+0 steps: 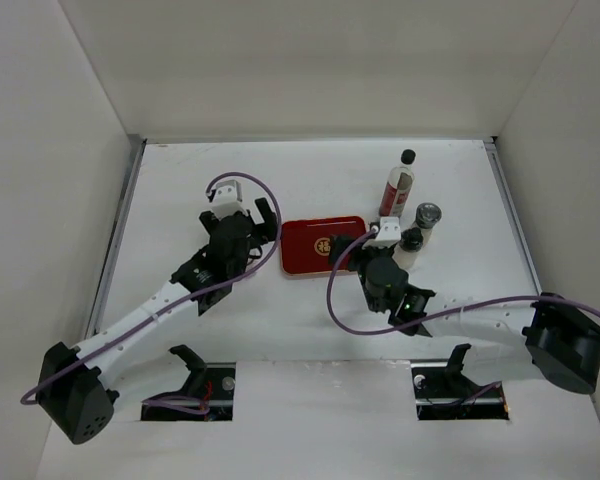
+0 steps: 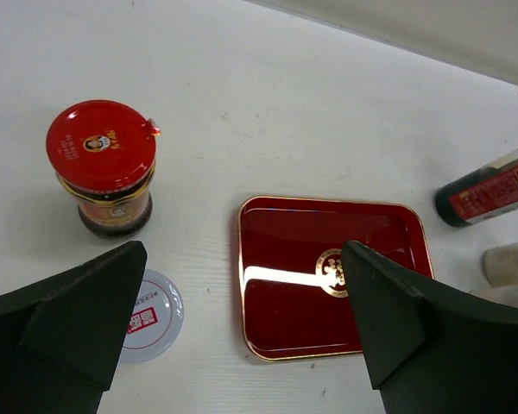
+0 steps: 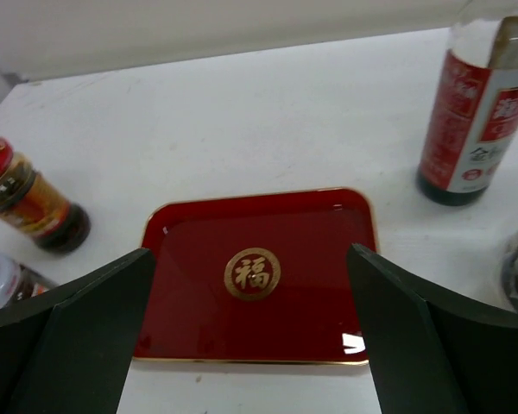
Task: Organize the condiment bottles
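While upright, five bottles (image 1: pixel 398 186), one tray (image 1: pixel 300 240)

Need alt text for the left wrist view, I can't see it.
The open left gripper hangs empty above a red tray with a gold emblem, nothing visible on it. A red-lidded jar stands to its upper left, a pale-lidded jar sits by one finger, and the tall bottle is at the right edge.
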Robot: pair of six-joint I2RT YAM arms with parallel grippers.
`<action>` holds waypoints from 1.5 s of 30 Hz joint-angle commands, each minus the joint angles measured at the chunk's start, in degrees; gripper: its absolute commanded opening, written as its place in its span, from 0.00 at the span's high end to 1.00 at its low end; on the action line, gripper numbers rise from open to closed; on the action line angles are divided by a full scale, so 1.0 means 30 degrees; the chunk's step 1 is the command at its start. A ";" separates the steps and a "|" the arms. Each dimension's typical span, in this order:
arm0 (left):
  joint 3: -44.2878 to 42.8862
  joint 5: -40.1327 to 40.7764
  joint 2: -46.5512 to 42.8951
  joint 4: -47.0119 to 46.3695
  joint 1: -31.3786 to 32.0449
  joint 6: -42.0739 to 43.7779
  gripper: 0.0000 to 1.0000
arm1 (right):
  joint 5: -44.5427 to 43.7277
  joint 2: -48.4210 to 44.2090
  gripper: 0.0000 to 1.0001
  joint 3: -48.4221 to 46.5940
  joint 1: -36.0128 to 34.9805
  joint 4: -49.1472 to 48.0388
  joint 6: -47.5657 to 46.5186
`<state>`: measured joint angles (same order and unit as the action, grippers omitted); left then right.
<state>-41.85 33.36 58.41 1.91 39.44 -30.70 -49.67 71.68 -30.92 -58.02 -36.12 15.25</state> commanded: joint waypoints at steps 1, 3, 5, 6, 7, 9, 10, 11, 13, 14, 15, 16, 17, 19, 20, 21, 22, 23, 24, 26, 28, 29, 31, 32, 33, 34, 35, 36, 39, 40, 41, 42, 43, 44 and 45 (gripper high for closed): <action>0.0002 -0.0018 -0.1158 0.0095 -0.0679 0.0066 0.00 | 0.1378 -0.0279 0.05 -0.0359 -0.0157 -0.1292 0.0220; 0.0382 0.0011 -0.1452 -0.0225 -0.1235 0.0096 0.00 | 0.1819 -0.0426 0.21 -0.0154 -0.0215 -0.1407 0.0280; 0.0501 -0.0047 -0.1250 -0.0637 -0.2113 0.0242 0.00 | 0.2141 -0.0514 0.34 -0.0153 -0.0215 -0.1263 0.0280; 0.0356 0.0011 -0.1045 -0.0492 -0.2465 0.0329 0.00 | 0.2346 -0.0659 0.45 -0.0124 -0.0215 -0.1203 0.0338; 0.0239 0.0127 -0.0840 -0.0375 -0.2701 0.0417 0.00 | 0.2406 -0.0806 0.53 -0.0037 -0.0215 -0.1203 0.0483; 0.0208 0.0711 -0.0488 -0.0461 -0.2965 0.0768 0.00 | 0.2465 -0.1128 0.67 0.0022 -0.0215 -0.0999 0.0718; 0.0121 0.0975 -0.0313 -0.0520 -0.3054 0.0973 0.00 | 0.2465 -0.1275 0.73 0.0022 -0.0215 -0.0766 0.0748; 0.0033 0.1152 -0.0137 -0.0549 -0.3113 0.1062 0.00 | 0.2436 -0.1276 0.77 -0.0036 -0.0215 -0.0560 0.0777; -0.0259 0.1504 0.0215 -0.0608 -0.3201 0.1209 0.00 | 0.2494 -0.1189 0.84 -0.0124 -0.0186 -0.0122 0.1039; -0.0377 0.1447 0.0304 -0.0637 -0.3288 0.1325 0.00 | 0.2552 -0.1188 0.85 -0.0211 -0.0157 0.0200 0.1186; -0.0465 0.1302 0.0450 -0.0725 -0.3289 0.1471 0.00 | 0.2669 -0.1188 0.86 -0.0328 -0.0157 0.0494 0.1362; -0.0524 0.1271 0.0567 -0.0899 -0.3318 0.1763 0.11 | 0.2699 -0.1217 0.85 -0.0387 -0.0157 0.0642 0.1422; -0.0524 0.1474 0.0684 -0.1075 -0.3318 0.1998 0.35 | 0.2786 -0.1217 0.83 -0.0388 -0.0186 0.0643 0.1480; -0.0582 0.1593 0.0918 -0.1048 -0.3464 0.2117 0.48 | 0.2875 -0.1014 0.69 -0.0301 -0.0040 0.0381 0.1510; -0.0641 0.1593 0.1152 -0.0932 -0.3581 0.2175 0.47 | 0.2875 -0.0954 0.60 -0.0213 0.0018 0.0205 0.1568; -0.0641 0.1680 0.1415 -0.0872 -0.3640 0.2176 0.42 | 0.2933 -0.0925 0.49 -0.0183 0.0048 0.0001 0.1598; -0.0612 0.1768 0.1737 -0.0930 -0.3670 0.2147 0.34 | 0.3079 -0.0867 0.39 -0.0183 0.0019 -0.0088 0.1540; -0.0612 0.1856 0.2117 -0.1017 -0.3699 0.2147 0.27 | 0.3225 -0.0837 0.32 -0.0183 -0.0010 -0.0147 0.1481; -0.0728 0.1886 0.2585 -0.1076 -0.3786 0.2176 0.22 | 0.3314 -0.0808 0.28 -0.0212 -0.0010 -0.0177 0.1510; -0.1108 0.1624 0.3377 -0.1223 -0.3962 0.2263 0.16 | 0.3547 -0.0516 0.24 -0.0154 0.0048 -0.0410 0.1598; -0.1227 0.1215 0.3964 -0.1864 -0.3963 0.2584 0.14 | 0.3811 -0.0427 0.22 -0.0153 0.0048 -0.0500 0.1598; -0.1227 0.0951 0.4141 -0.2332 -0.3963 0.2818 0.13 | 0.3987 -0.0426 0.22 -0.0182 0.0019 -0.0500 0.1598; -0.1372 0.0832 0.4696 -0.2746 -0.4167 0.3025 0.12 | 0.4251 -0.0397 0.20 -0.0241 0.0019 -0.0587 0.1598; -0.1606 0.0774 0.5047 -0.2689 -0.4400 0.3113 0.12 | 0.4310 -0.0281 0.20 -0.0212 0.0019 -0.0703 0.1598; -0.1811 0.0744 0.5283 -0.2601 -0.4547 0.3143 0.12 | 0.4369 -0.0164 0.19 -0.0183 0.0048 -0.0792 0.1598; -0.1900 0.0802 0.5430 -0.2600 -0.4636 0.3143 0.12 | 0.4398 -0.0105 0.19 -0.0154 0.0106 -0.0821 0.1598; -0.1901 0.0889 0.5634 -0.2774 -0.4724 0.3172 0.11 | 0.4398 -0.0133 0.19 -0.0182 0.0136 -0.0706 0.1598; -0.1959 0.0919 0.5869 -0.2863 -0.4870 0.3172 0.11 | 0.4398 -0.0250 0.18 -0.0183 0.0136 -0.0676 0.1569; -0.2485 0.0744 0.6863 -0.2748 -0.5105 0.3201 0.11 | 0.4398 -0.0514 0.16 0.0051 0.0194 -0.0880 0.1598; -0.2574 0.0715 0.7128 -0.2747 -0.5222 0.3201 0.11 | 0.4398 -0.0514 0.15 0.0052 0.0340 -0.0880 0.1598; -0.2575 0.0598 0.7276 -0.2863 -0.5339 0.3201 0.11 | 0.4398 -0.0485 0.15 0.0081 0.0457 -0.0822 0.1598; -0.2633 0.0336 0.7393 -0.2922 -0.5456 0.3172 0.11 | 0.4398 -0.0572 0.15 0.0081 0.0516 -0.0764 0.1569; -0.2692 0.0044 0.7481 -0.2923 -0.5602 0.3114 0.11 | 0.4369 -0.0718 0.15 0.0139 0.0546 -0.0763 0.1540; -0.2779 -0.0220 0.7685 -0.3010 -0.5691 0.3085 0.12 | 0.4340 -0.0864 0.15 0.0227 0.0575 -0.0850 0.1539; -0.2983 -0.0513 0.7948 -0.2895 -0.5749 0.3084 0.12 | 0.4340 -0.0953 0.14 0.0285 0.0634 -0.0880 0.1568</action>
<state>-47.77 34.50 81.67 -4.47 23.03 -21.87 -37.08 70.76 -30.85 -56.73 -35.18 19.51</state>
